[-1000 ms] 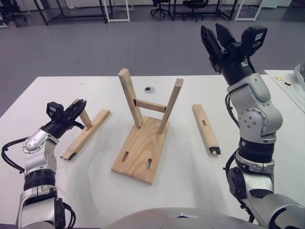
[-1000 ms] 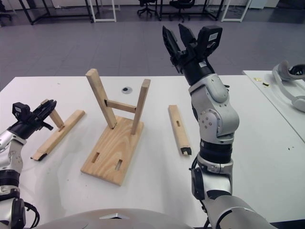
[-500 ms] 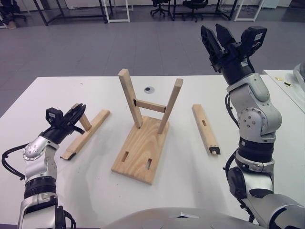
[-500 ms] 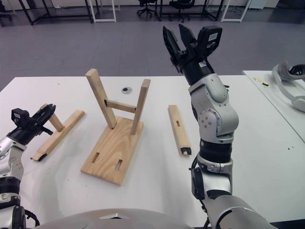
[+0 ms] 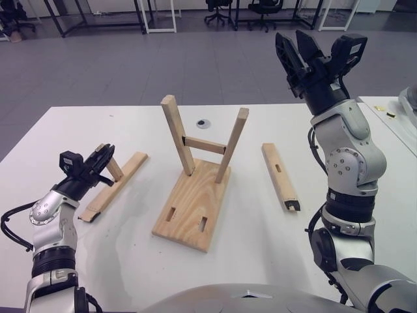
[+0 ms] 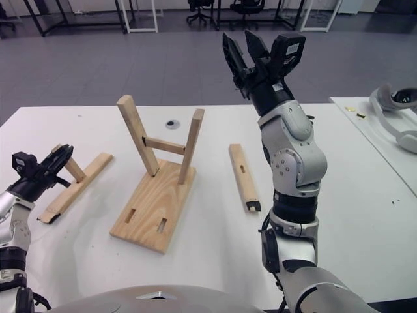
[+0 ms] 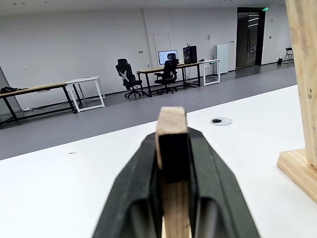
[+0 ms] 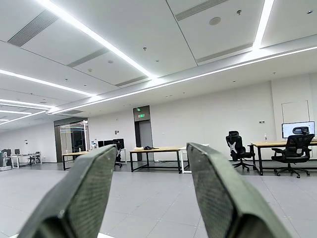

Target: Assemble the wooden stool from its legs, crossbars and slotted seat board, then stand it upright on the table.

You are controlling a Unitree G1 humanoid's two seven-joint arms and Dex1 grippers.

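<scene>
The slotted seat board [image 5: 190, 203] lies flat mid-table with two legs [image 5: 176, 134] standing in it, joined by a crossbar [image 5: 205, 145]. A third leg [image 5: 115, 184] lies on the table to the left, with a short crossbar [image 5: 113, 167] sticking up from it. My left gripper [image 5: 103, 164] is shut on that crossbar's end [image 7: 172, 148], low over the table. A fourth leg [image 5: 281, 177] lies loose to the right of the board. My right gripper [image 5: 318, 47] is held high above the table's far right side, open and holding nothing, its pads [image 8: 79, 198] about half apart.
A round cable port [image 5: 204, 122] sits in the table behind the standing legs. A white headset [image 6: 397, 111] rests on a neighbouring table at the far right. Bare tabletop lies in front of the board and between the board and each loose leg.
My left gripper has drawn back to the left and nearer, dragging the third leg and its crossbar a little that way. The right arm, seat board and fourth leg have not moved.
</scene>
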